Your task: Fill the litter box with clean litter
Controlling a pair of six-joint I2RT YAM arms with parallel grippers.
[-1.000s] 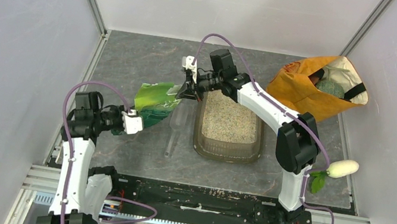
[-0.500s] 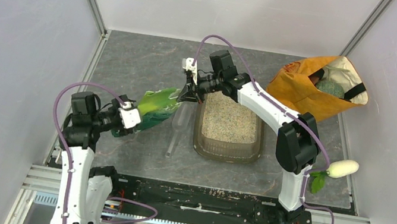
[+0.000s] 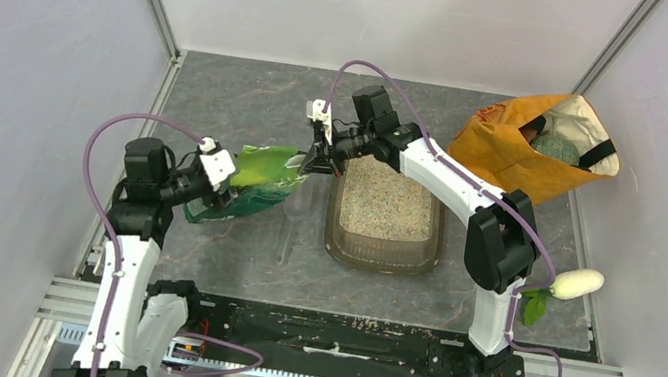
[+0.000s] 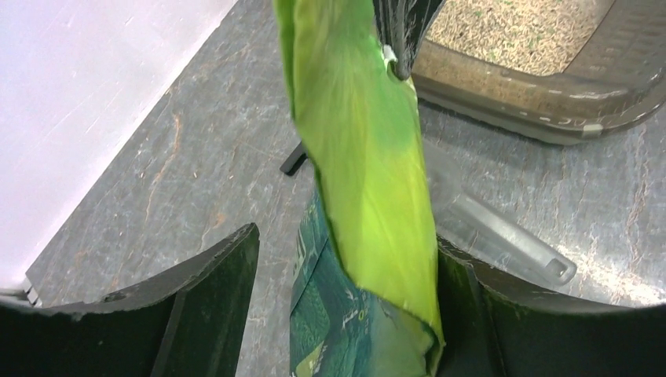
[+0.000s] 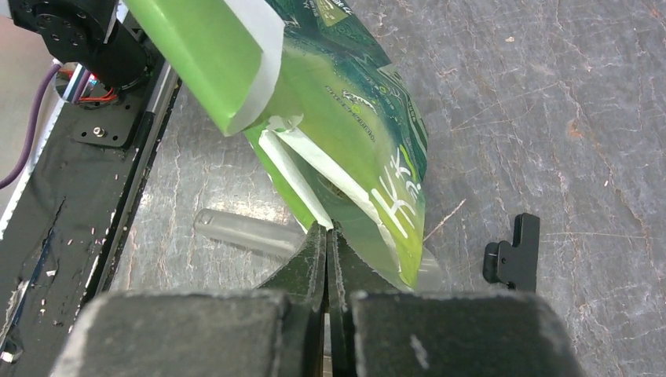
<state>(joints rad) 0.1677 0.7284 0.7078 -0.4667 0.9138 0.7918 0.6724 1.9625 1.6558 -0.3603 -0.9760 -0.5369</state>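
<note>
The left hand (image 3: 218, 168) has risen at frame left, levelling the glossy green printed pouch (image 3: 261, 177). Its fingers flank the pouch's base; whether they clamp it cannot be told. The right hand (image 3: 318, 158) is pinched together on the pouch's creased mouth corner. At frame centre, the shallow, dark translucent plastic litter box (image 3: 380, 255) holds the pale, granular clean litter (image 3: 388, 202). Recommended: carry the mouth over the rim before tipping further.

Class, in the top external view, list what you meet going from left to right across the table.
left hand → green pouch → litter box → orange cloth bag
</note>
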